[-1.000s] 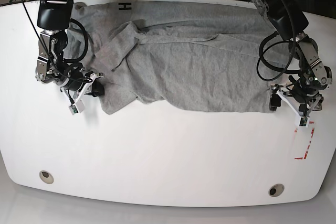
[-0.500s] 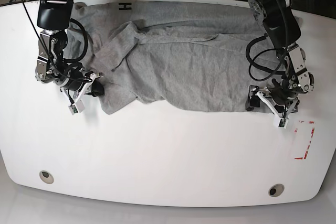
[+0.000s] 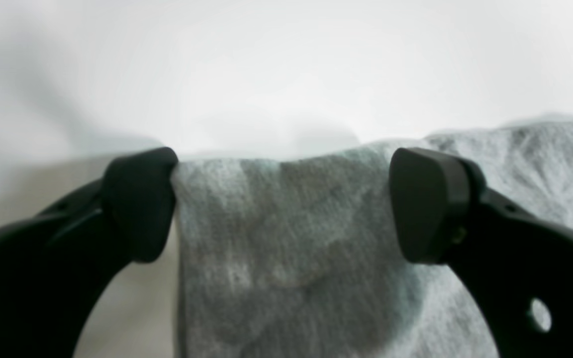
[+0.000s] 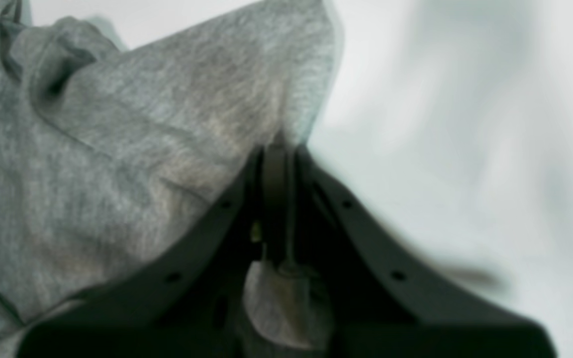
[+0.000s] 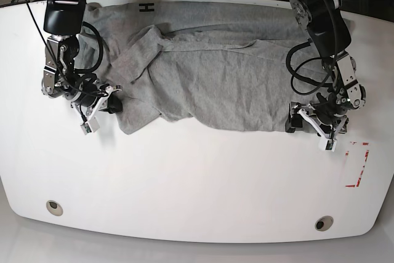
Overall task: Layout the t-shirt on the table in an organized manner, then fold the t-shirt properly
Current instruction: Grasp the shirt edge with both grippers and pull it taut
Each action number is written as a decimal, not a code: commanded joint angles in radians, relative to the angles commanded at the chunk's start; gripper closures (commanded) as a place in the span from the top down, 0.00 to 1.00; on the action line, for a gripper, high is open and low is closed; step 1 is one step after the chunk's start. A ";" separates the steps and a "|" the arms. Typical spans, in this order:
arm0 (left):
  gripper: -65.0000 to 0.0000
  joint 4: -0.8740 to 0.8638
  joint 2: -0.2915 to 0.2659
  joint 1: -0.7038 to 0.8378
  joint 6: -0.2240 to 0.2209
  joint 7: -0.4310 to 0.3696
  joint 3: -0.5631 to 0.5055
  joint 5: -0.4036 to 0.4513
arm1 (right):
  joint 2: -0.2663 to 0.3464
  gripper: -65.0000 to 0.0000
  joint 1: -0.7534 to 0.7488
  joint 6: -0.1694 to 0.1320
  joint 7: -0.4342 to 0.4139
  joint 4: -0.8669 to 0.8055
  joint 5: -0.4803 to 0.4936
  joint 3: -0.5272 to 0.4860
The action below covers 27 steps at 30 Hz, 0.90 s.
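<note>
The grey t-shirt [image 5: 228, 72] lies crumpled across the far half of the white table [image 5: 197, 177], one side folded over its middle. My left gripper [image 5: 294, 121] sits at the shirt's near right hem corner. In the left wrist view the left gripper [image 3: 284, 204] is open, and the t-shirt edge [image 3: 286, 258] lies between its two black fingertips [image 3: 428, 204]. My right gripper [image 5: 114, 104] rests at the shirt's left edge. In the right wrist view the right gripper [image 4: 279, 149] is shut, pinching a fold of the t-shirt [image 4: 142, 149].
A red dashed mark [image 5: 358, 164] lies just right of the left gripper. Two round grommets [image 5: 54, 207] [image 5: 324, 223] sit near the front edge. A black letter mark [image 5: 146, 8] shows at the shirt's far edge. Cables lie behind the table.
The left arm has moved left from beside the red mark to the shirt's hem corner, its fingers now straddling the cloth. The right arm has not moved.
</note>
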<state>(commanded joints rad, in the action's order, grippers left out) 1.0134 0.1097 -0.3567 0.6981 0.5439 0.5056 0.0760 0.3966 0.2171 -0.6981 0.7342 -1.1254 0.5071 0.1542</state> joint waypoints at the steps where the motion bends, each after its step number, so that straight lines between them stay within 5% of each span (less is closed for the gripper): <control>1: 1.00 0.000 0.000 0.000 0.000 0.000 0.000 0.000 | 0.000 0.00 0.000 0.000 0.000 0.000 0.000 0.000; 8: 0.41 0.000 0.002 0.015 0.000 0.000 0.000 0.000 | 0.000 0.00 -0.002 0.000 0.000 0.000 0.000 0.002; 13: 0.11 0.000 0.003 0.017 0.000 -0.003 0.002 0.000 | 0.000 0.00 -0.002 0.000 0.000 0.000 0.000 0.003; 16: 0.04 0.002 0.003 0.017 0.000 -0.003 0.002 0.000 | 0.000 0.00 -0.002 0.000 0.000 0.000 0.000 0.003; 27: 0.06 0.040 0.003 0.006 0.000 -0.005 0.003 -0.002 | 0.006 0.00 0.003 0.000 0.003 -0.002 0.005 0.006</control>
<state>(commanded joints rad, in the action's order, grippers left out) 1.0533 0.1128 -0.3506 0.6981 0.5393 0.5086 0.0744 0.4028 0.2202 -0.6981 0.7373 -1.1270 0.5117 0.1603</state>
